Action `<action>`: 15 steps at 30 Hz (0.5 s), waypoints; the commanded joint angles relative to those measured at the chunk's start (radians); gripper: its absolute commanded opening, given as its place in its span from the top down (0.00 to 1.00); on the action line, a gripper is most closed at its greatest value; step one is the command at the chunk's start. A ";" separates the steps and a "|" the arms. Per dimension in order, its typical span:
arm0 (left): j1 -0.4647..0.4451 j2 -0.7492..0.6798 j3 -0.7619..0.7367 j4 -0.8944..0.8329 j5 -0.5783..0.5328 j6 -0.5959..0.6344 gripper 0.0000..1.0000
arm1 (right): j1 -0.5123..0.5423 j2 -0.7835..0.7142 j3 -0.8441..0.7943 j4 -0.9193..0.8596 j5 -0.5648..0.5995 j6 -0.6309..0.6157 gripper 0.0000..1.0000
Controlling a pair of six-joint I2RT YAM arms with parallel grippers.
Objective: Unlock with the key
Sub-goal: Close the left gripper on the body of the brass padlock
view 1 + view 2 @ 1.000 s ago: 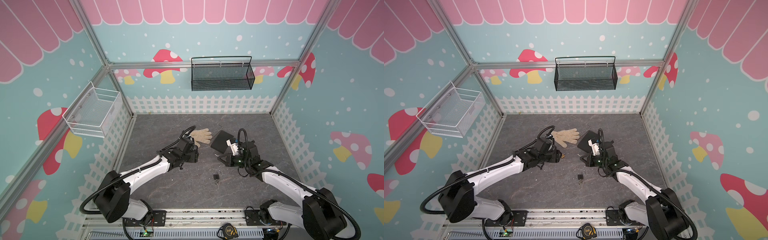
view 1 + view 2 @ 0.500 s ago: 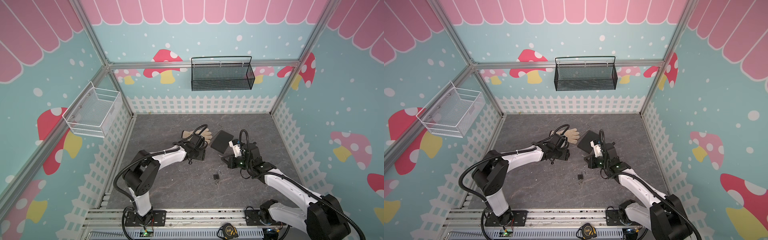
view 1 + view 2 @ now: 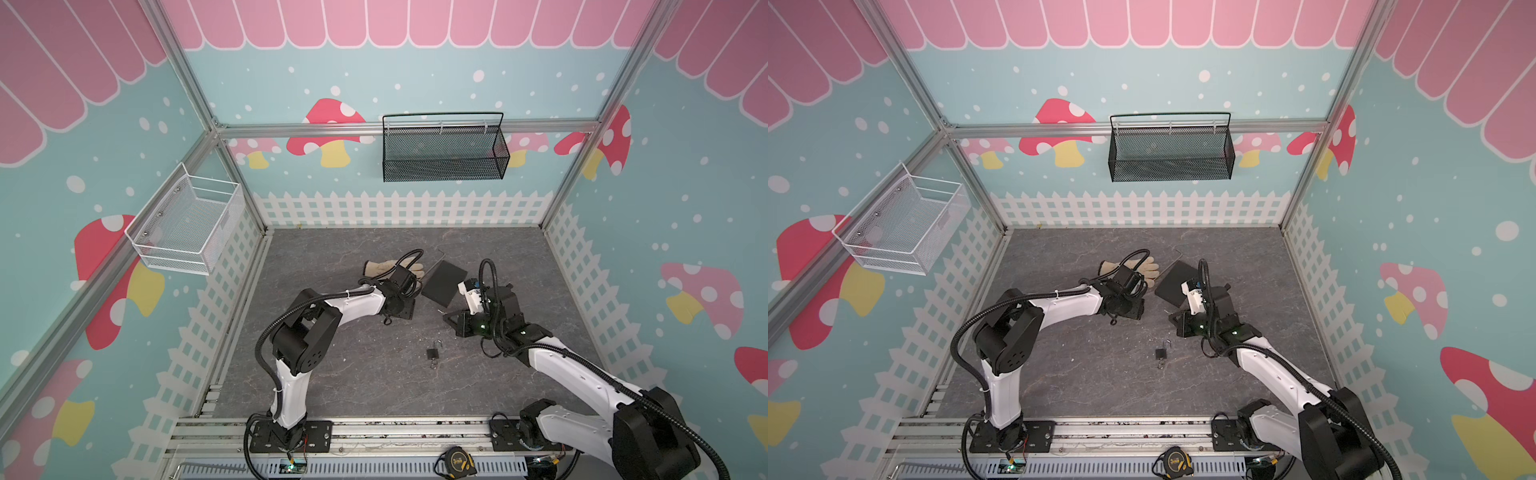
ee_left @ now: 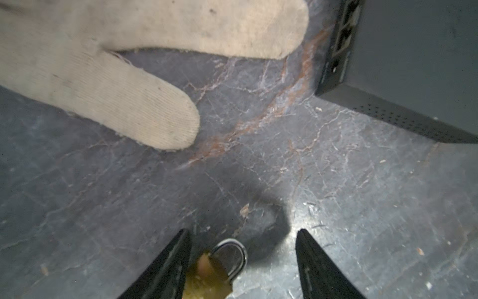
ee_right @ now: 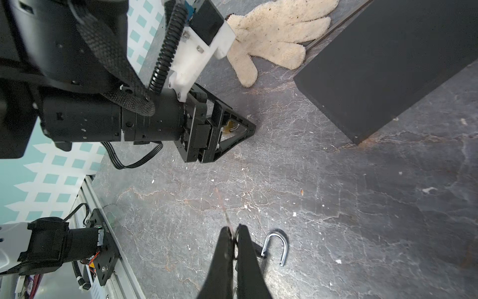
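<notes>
inside the enclosure (image 3: 399, 208): two padlocks (image 3: 432, 353) (image 4: 209, 274), one glove (image 3: 380, 267)

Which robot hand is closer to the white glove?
Left. The left gripper sits close in front of the glove, not touching; the right gripper is farther away, by the black box.

The left arm (image 3: 353, 301) folds at the elbow and reaches forward, wrist pitched down, so the left gripper (image 4: 242, 231) points downward with its jaws standing apart. The right arm (image 3: 573, 370) stretches forward low; the right gripper (image 5: 234, 227) has its jaws pressed together, and the left gripper sits ahead of them, apart.
</notes>
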 commanded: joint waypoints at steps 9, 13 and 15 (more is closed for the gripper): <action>-0.039 -0.003 -0.024 -0.095 -0.081 -0.118 0.35 | -0.008 0.008 0.004 0.002 -0.009 -0.013 1.00; -0.067 -0.012 -0.035 -0.109 -0.101 -0.149 0.34 | -0.009 0.008 0.003 0.003 -0.011 -0.014 1.00; -0.083 -0.003 -0.026 -0.137 -0.119 -0.176 0.34 | -0.009 0.008 0.001 0.003 -0.012 -0.013 1.00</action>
